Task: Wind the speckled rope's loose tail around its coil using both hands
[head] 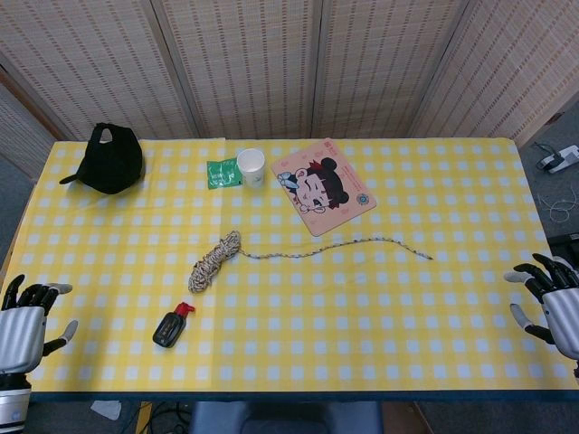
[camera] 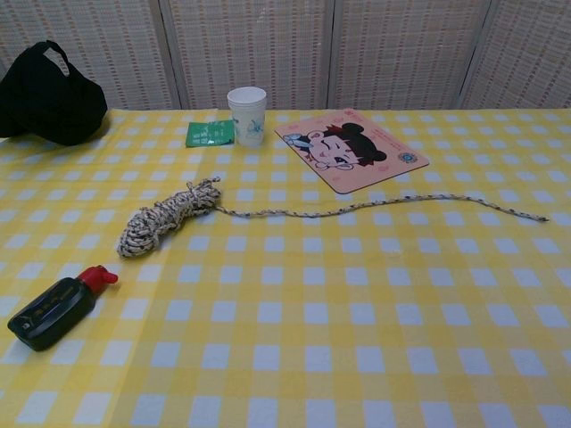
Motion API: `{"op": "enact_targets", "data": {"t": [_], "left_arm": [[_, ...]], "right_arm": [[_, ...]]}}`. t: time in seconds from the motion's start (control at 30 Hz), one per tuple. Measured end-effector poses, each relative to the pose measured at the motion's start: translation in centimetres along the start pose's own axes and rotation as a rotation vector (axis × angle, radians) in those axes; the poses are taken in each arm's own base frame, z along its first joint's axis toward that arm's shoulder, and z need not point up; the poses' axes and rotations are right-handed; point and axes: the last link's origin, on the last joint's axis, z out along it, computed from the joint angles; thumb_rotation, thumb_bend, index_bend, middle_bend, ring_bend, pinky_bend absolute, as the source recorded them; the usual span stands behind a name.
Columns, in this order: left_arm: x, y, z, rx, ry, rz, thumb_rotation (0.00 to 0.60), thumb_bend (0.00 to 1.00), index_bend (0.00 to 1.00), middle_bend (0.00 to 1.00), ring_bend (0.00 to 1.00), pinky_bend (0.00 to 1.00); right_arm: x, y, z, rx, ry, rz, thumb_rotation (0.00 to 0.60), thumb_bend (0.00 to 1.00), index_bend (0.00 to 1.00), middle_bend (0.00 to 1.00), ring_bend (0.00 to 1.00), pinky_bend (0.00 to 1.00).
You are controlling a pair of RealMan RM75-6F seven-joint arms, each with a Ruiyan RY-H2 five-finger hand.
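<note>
Speckled rope coil [head: 213, 262] lies on the yellow checked tablecloth [head: 362, 307], left of table centre, a loose elongated bundle angled from lower left to upper right. Loose tail [head: 335, 246] runs out from the coil's upper end and stretches flat to the right in a shallow wave, tip ending well right of centre. In the chest view the coil [camera: 167, 217] and tail [camera: 384, 204] read the same: tail unwound, none of it wrapped round the bundle, nothing touching either.

Just below-left of the coil, near but apart: small black bottle with red cap [head: 172, 326], lying on its side, cap pointing toward the coil. Above the tail, apart from it: pink cartoon mat [head: 323, 185], tilted, flat on the cloth. Left of the mat, a white paper cup [head: 251, 167] upright, with a green packet [head: 223, 172] just beside it on its left. Far back-left corner: black cap [head: 109, 158].

Left hand [head: 27, 321] sits at the near left edge of the table, well apart from the coil, fingers spread and released, holding nothing. Right hand [head: 550, 298] at the near right edge, well apart from the tail tip, fingers likewise spread apart, empty. Both show in the head view only; the chest view shows neither.

Woven screen panels [head: 271, 63] stand behind the table.
</note>
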Motion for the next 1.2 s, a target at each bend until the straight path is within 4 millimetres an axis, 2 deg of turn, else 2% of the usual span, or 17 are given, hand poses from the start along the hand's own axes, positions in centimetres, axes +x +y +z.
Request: {"op": "enact_targets", "data": {"t": [0.27, 0.4, 0.57, 0.77, 0.93, 1.07, 1.2], "left_arm": [[-0.2, 0.7, 0.5, -0.026, -0.001, -0.015, 0.600, 0.26, 0.40, 0.34, 0.25, 0.05], [0.1, 1.1, 1.6, -0.029, 0.023, -0.055, 0.600, 0.26, 0.39, 0.35, 0.25, 0.05], [-0.6, 2.4, 3.1, -0.075, -0.001, -0.055, 0.600, 0.26, 0.39, 0.35, 0.25, 0.05], [-2.0, 5.0, 5.5, -0.130, -0.055, -0.049, 0.600, 0.26, 0.36, 0.35, 0.24, 0.05], [-3.6, 7.9, 7.4, -0.196, -0.084, -0.023, 0.600, 0.26, 0.31, 0.35, 0.24, 0.05], [-4.6, 10.2, 8.6, -0.241, -0.089, 0.018, 0.600, 0.26, 0.21, 0.29, 0.23, 0.04], [-5.9, 13.0, 9.9, -0.283, -0.101, 0.046, 0.600, 0.26, 0.16, 0.25, 0.22, 0.04]], "right_arm": [[0.2, 0.2, 0.4, -0.005, 0.015, -0.007, 0.600, 0.30, 0.34, 0.29, 0.13, 0.18], [0.9, 0.6, 0.8, -0.032, 0.042, -0.016, 0.600, 0.30, 0.34, 0.29, 0.13, 0.18], [1.8, 0.7, 1.2, -0.041, 0.067, -0.036, 0.600, 0.30, 0.34, 0.29, 0.13, 0.18], [2.3, 0.7, 1.3, -0.047, 0.078, -0.046, 0.600, 0.30, 0.34, 0.29, 0.13, 0.18], [2.3, 0.8, 1.2, -0.056, 0.076, -0.047, 0.600, 0.30, 0.34, 0.29, 0.13, 0.18], [2.2, 0.8, 1.1, -0.059, 0.073, -0.046, 0.600, 0.30, 0.34, 0.29, 0.13, 0.18], [2.2, 1.0, 0.8, -0.070, 0.072, -0.046, 0.600, 0.30, 0.34, 0.29, 0.13, 0.18]]}}
